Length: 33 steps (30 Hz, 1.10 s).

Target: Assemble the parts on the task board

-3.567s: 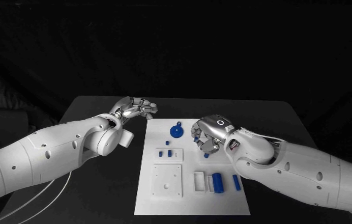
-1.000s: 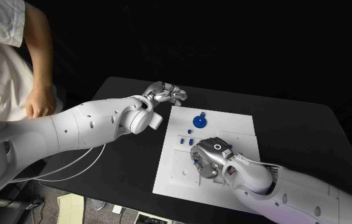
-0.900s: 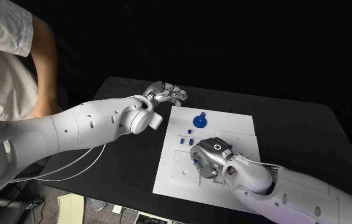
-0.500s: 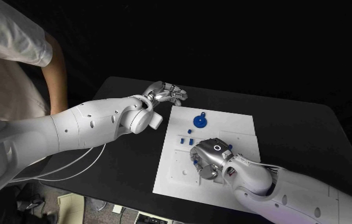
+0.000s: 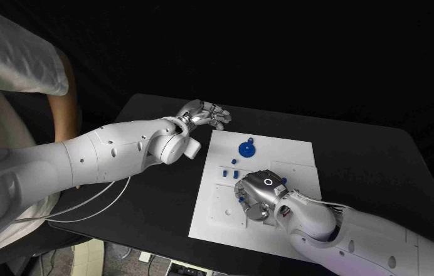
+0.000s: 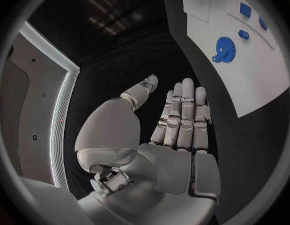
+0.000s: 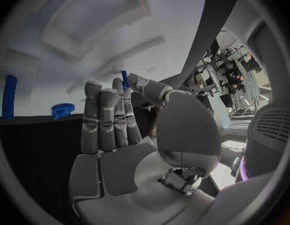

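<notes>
Black table [image 5: 362, 157], dark backdrop; white task board [image 5: 294, 157] laid across its middle.

Nearest: right hand [image 5: 256, 198], low over the near half of the board. Thumb and a finger pinch a small blue pin [image 7: 124, 78], its tip standing above the fingertips in the right wrist view; remaining fingers straight and close together. Raised white socket block [image 5: 221, 206] lies just beside this hand.

Middle: two short blue pegs [image 5: 229, 174] standing on the board, a smaller blue piece [image 5: 234, 162] just beyond them.

Far: blue gear [image 5: 247, 148] near the board's far end. Left hand [image 5: 204, 115] off the far left corner of the board, over bare table, holding nothing; fingers straight and side by side, thumb set a little apart.

Handling advice, as judgement: the step appears to be seating the pin. Keep it upright, line it over its hole before lowering, press straight down, and release only once it stands unaided.
</notes>
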{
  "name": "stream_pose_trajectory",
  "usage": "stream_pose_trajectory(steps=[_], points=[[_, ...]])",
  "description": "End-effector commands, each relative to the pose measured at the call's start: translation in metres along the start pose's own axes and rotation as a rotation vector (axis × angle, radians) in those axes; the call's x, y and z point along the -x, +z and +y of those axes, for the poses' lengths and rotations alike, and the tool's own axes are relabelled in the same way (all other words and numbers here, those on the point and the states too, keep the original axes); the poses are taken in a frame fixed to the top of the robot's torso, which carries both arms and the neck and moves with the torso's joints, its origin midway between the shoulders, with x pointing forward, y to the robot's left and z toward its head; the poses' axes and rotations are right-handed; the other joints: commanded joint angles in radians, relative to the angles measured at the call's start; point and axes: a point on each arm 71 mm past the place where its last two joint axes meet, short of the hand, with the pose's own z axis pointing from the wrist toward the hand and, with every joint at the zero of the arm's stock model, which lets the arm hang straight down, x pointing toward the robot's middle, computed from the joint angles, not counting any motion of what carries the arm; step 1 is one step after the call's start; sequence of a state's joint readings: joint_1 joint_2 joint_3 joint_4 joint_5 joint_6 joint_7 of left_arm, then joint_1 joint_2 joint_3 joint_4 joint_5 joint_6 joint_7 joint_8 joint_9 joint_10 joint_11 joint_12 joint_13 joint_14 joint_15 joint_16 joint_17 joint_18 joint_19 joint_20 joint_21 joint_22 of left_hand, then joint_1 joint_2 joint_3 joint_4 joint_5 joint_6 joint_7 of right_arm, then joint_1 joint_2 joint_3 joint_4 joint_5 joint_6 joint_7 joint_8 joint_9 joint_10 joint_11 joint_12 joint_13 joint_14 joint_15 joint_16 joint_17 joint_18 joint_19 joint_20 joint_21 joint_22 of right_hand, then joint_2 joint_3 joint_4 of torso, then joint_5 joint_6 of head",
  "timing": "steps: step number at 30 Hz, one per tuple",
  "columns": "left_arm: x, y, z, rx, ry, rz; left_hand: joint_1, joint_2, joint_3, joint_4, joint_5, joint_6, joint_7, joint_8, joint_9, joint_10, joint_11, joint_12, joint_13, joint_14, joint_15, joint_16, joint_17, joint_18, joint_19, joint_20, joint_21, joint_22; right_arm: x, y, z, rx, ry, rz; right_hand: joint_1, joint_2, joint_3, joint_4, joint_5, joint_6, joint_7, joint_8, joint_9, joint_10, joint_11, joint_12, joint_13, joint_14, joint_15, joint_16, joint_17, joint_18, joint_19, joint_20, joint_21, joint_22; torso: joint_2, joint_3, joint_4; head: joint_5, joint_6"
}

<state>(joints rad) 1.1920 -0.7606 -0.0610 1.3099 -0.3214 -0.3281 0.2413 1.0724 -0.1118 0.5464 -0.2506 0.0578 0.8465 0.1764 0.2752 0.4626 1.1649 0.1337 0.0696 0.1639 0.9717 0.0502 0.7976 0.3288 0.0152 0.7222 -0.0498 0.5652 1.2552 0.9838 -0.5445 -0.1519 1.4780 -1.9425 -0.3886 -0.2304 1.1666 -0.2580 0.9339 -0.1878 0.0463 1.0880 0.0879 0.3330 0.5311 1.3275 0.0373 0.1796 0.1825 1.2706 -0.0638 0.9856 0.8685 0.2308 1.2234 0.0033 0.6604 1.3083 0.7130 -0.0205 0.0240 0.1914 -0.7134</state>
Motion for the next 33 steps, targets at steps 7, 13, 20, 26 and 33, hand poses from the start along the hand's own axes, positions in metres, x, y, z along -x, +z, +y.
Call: stream_pose_trajectory(steps=[7,13,20,26,33], points=[[-0.003,0.0,-0.003,-0.006,-0.008,0.01,-0.003,0.007,-0.006,0.002,-0.004,-0.008,0.002,0.001,-0.001,-0.006,0.002,0.0,-0.001,0.008,-0.001,-0.006,0.002,0.003,0.007,0.001,-0.006,0.001,-0.007,0.003,0.002,0.001,-0.025,0.057,0.0,0.005,0.006,-0.002,0.003,0.007,0.002,0.003,0.002,0.009,0.002,-0.007,0.001,-0.001,-0.008,-0.007,0.002,0.031,0.0,-0.004,0.003,0.022,0.0,-0.0002,0.0002,-0.002,-0.003],[-0.004,0.0,-0.003,-0.007,-0.009,0.014,-0.004,0.007,-0.006,0.003,-0.004,-0.008,0.002,0.001,-0.001,-0.006,0.002,0.0,-0.002,0.008,-0.001,-0.007,0.002,0.003,0.007,0.001,-0.007,0.002,-0.011,0.004,0.002,0.0,-0.033,0.075,-0.001,0.006,0.005,-0.003,0.003,0.007,0.002,0.003,0.002,0.008,0.002,-0.008,0.0,-0.001,-0.008,-0.007,0.003,0.031,0.0,-0.004,0.004,0.022,0.0,-0.0001,0.0009,-0.002,-0.006],[-0.004,0.0,-0.003,-0.007,-0.009,0.016,-0.004,0.007,-0.007,0.003,-0.004,-0.008,0.002,0.001,-0.001,-0.007,0.002,0.0,-0.002,0.008,-0.001,-0.007,0.003,0.003,0.007,0.001,-0.007,0.002,-0.015,0.005,0.002,-0.004,-0.037,0.089,-0.002,0.007,0.004,-0.003,0.004,0.006,0.003,0.002,0.001,0.009,0.002,-0.009,0.0,-0.002,-0.007,-0.008,0.003,0.031,-0.001,-0.004,0.004,0.022,0.0,-0.0009,0.0001,-0.001,-0.009],[-0.003,0.0,-0.004,-0.007,-0.009,0.015,-0.004,0.007,-0.007,0.003,-0.004,-0.008,0.002,0.001,-0.001,-0.007,0.002,0.0,-0.002,0.008,-0.001,-0.008,0.004,0.003,0.007,0.001,-0.008,0.002,-0.017,0.004,0.0,-0.008,-0.03,0.098,-0.004,0.008,0.004,-0.005,0.004,0.004,0.004,0.001,0.001,0.007,0.003,-0.012,0.0,-0.003,-0.007,-0.01,0.005,0.031,-0.003,-0.003,0.004,0.022,0.0,-0.0003,-0.0002,-0.001,-0.01],[-0.002,0.0,-0.003,-0.004,-0.009,0.015,-0.005,0.007,-0.007,0.003,-0.004,-0.008,0.002,0.001,-0.001,-0.007,0.002,0.0,-0.002,0.008,0.0,-0.008,0.004,0.003,0.008,0.001,-0.008,0.002,-0.016,0.001,-0.003,-0.009,0.023,0.073,-0.027,-0.033,0.001,-0.005,0.016,-0.051,0.028,-0.033,-0.015,-0.045,0.026,-0.054,-0.014,-0.02,0.016,-0.04,-0.002,0.031,-0.034,0.008,-0.011,0.019,0.0,0.0007,-0.0013,-0.001,-0.012]])
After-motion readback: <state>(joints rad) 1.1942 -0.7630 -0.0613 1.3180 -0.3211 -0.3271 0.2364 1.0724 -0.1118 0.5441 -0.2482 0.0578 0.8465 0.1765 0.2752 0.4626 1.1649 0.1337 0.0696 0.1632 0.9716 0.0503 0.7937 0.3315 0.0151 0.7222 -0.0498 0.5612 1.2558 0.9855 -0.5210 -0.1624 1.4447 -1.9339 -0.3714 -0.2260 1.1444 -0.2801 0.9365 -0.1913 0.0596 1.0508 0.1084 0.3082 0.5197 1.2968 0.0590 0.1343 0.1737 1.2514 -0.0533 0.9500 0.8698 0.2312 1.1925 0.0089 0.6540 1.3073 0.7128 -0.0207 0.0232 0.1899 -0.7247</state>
